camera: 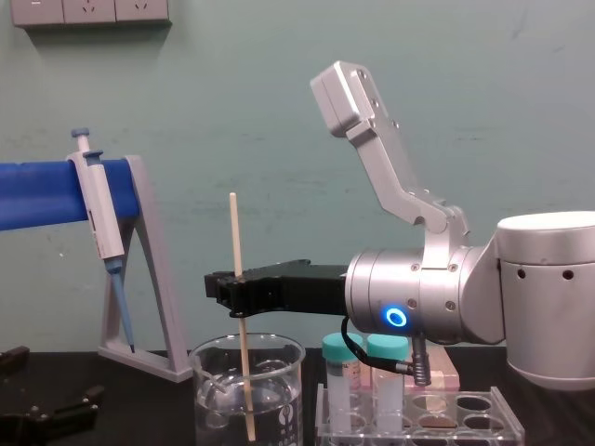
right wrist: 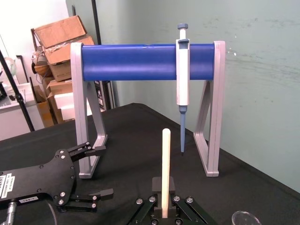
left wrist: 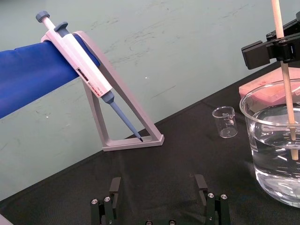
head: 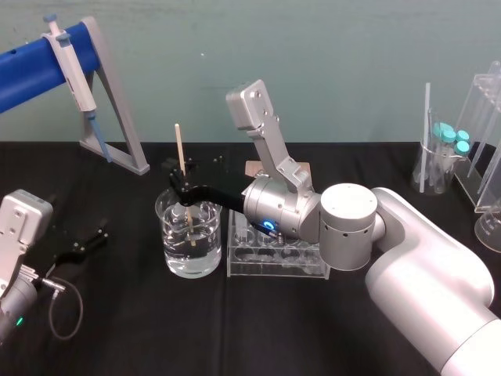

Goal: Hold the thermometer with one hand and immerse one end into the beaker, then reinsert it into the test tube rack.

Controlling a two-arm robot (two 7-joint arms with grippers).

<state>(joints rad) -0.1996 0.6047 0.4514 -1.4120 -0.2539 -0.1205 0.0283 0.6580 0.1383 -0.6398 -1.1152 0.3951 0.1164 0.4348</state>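
My right gripper (head: 180, 185) is shut on the thermometer (head: 180, 153), a thin cream rod, and holds it nearly upright over the beaker (head: 167, 235). The rod's lower end reaches down into the clear liquid. In the chest view the right gripper (camera: 238, 288) grips the thermometer (camera: 235, 237) above the rim of the beaker (camera: 214, 395). The test tube rack (head: 278, 265) stands just right of the beaker, under the right wrist. My left gripper (head: 88, 244) rests open at the left of the table, nothing between its fingers (left wrist: 114, 186).
A pipette (head: 72, 66) hangs on a blue-barred grey stand (head: 117, 117) at the back left. A small beaker (left wrist: 225, 122) and a pink box (left wrist: 262, 90) sit behind the big beaker. Teal-capped tubes (camera: 339, 367) stand in the rack. More glassware (head: 446, 157) stands at the back right.
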